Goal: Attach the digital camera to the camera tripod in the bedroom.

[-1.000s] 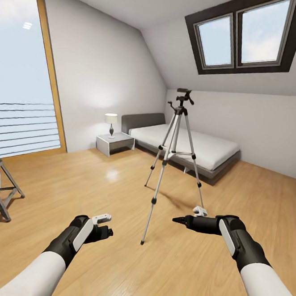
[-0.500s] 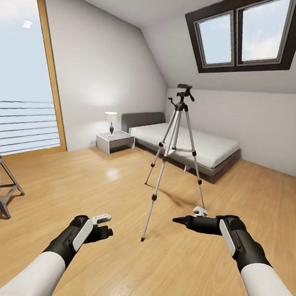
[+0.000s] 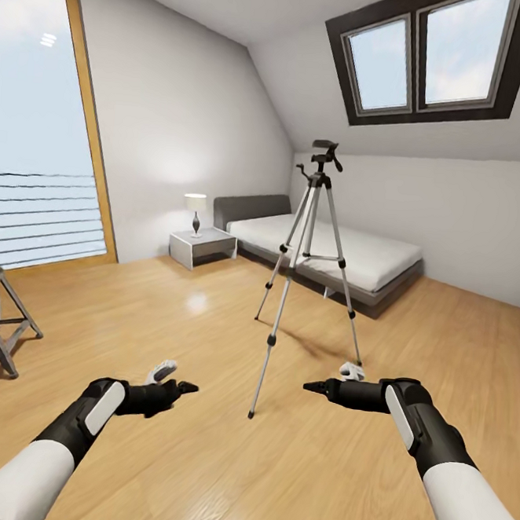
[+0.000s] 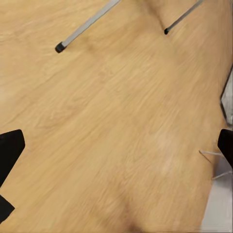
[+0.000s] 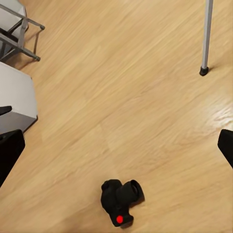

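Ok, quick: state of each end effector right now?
Left end effector: open, holding nothing.
Right end effector: open, holding nothing; the digital camera lies on the floor.

Light wood floor (image 4: 116,121) is seen across most of the left wrist view, its grain running in long diagonal streaks. Two legs of the camera tripod (image 4: 85,26) are seen on the boards: a silver leg ending in a black foot planted on the floor, and a second, thinner leg, well apart from the first, with its dark tip also on the floor. The black fingers (image 4: 9,150) of the left gripper are seen at opposite edges of the picture, spread wide with nothing between them but floor. A pale grey object with thin metal rods is partly seen at one corner; what it is cannot be told.
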Tool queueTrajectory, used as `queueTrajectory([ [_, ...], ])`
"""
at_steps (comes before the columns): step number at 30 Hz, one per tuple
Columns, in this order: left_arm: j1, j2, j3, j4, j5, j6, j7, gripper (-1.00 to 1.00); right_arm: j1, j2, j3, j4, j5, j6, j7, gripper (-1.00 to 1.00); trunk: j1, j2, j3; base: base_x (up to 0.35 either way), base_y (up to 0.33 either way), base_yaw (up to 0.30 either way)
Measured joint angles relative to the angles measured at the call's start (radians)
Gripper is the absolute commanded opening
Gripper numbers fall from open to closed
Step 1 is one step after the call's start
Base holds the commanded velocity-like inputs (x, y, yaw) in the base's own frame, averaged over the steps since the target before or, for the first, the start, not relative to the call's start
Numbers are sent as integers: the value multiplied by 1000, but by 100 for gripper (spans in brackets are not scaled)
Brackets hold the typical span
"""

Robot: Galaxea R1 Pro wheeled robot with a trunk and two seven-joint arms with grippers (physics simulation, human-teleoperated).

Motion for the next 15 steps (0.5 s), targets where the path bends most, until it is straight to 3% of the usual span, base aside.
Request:
queueTrajectory([
  [3, 0, 14, 0, 15, 9, 0, -47, 100, 0, 0, 0, 0, 0, 0, 0, 100, 12, -21, -9, 0, 0, 0],
  [15, 0, 17, 0, 17, 13, 1, -64, 100, 0, 0, 0, 0, 6, 1, 1, 100, 58, -105, -47, 0, 0, 0],
])
